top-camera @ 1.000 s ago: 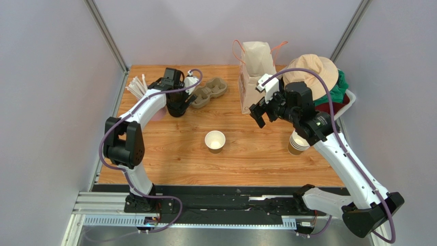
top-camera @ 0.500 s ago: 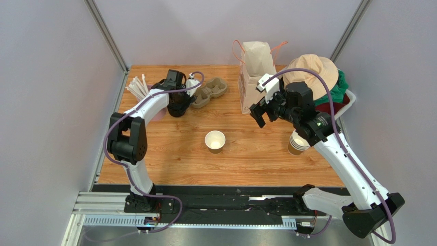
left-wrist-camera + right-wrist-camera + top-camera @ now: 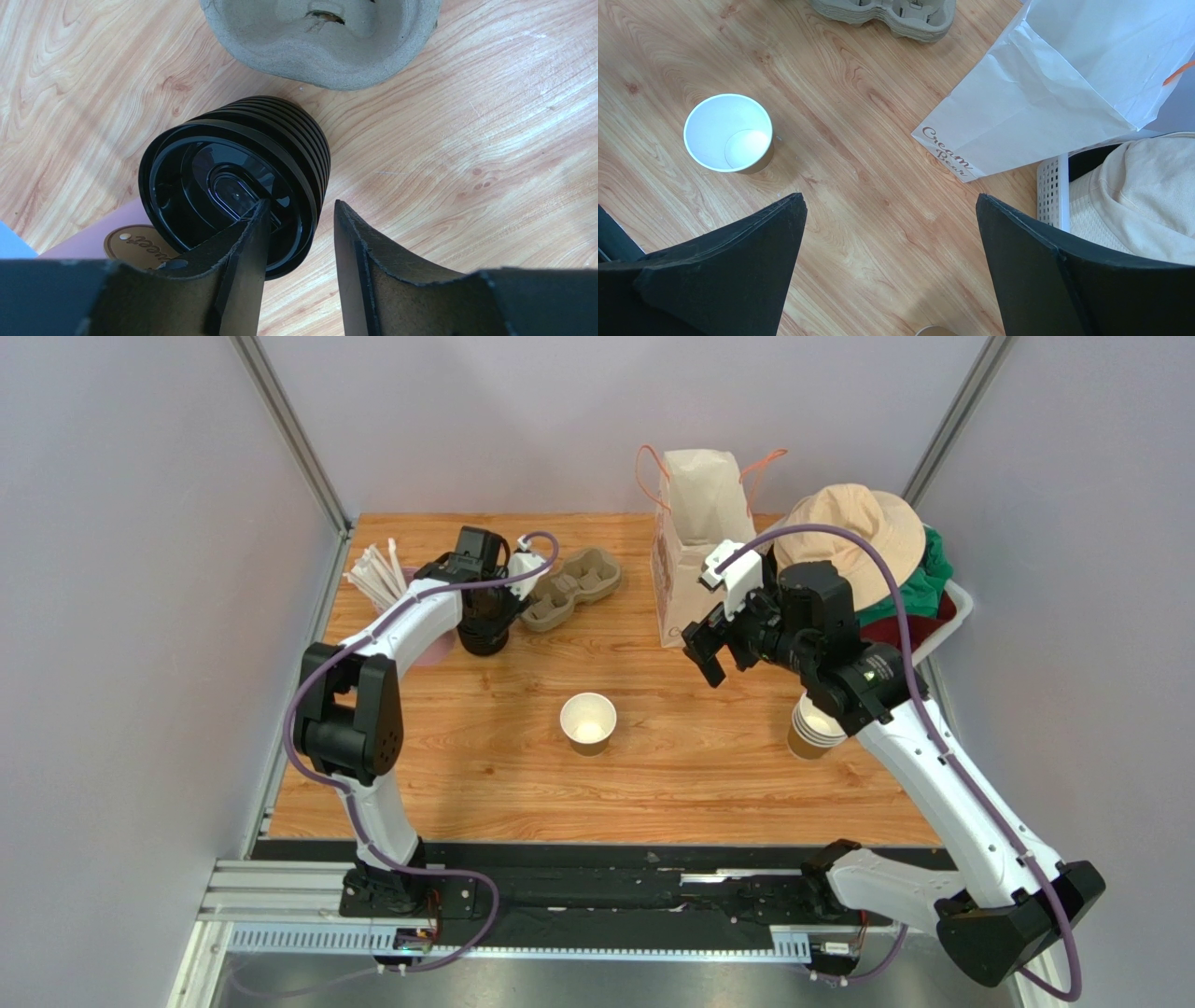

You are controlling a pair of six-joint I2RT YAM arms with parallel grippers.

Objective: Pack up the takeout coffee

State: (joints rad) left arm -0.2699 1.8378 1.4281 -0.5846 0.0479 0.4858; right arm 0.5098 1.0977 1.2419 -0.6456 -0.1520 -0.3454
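A single small kraft paper cup (image 3: 588, 721), white inside, stands upright and lidless at the table's middle; it also shows in the right wrist view (image 3: 729, 133). No lidded cup is in view. A pile of black lids (image 3: 231, 175) sits at the back left (image 3: 484, 641). My left gripper (image 3: 298, 224) is right above it, jaws a little apart and straddling the top lid's near rim: one finger (image 3: 249, 245) over the lid's inside, the other outside. It also shows in the top view (image 3: 487, 613). My right gripper (image 3: 891, 210) is wide open and empty, hovering beside the paper bag (image 3: 697, 546).
A grey pulp cup carrier (image 3: 575, 585) lies right of the lids. A stack of lidless brown cups (image 3: 811, 728) stands at the right, under my right arm. A white basket (image 3: 962, 605) with a beige hat (image 3: 856, 532) is at back right. White stirrers (image 3: 372, 571) at back left.
My left gripper has shifted slightly over the pile of lids. The right arm and the cup have not moved.
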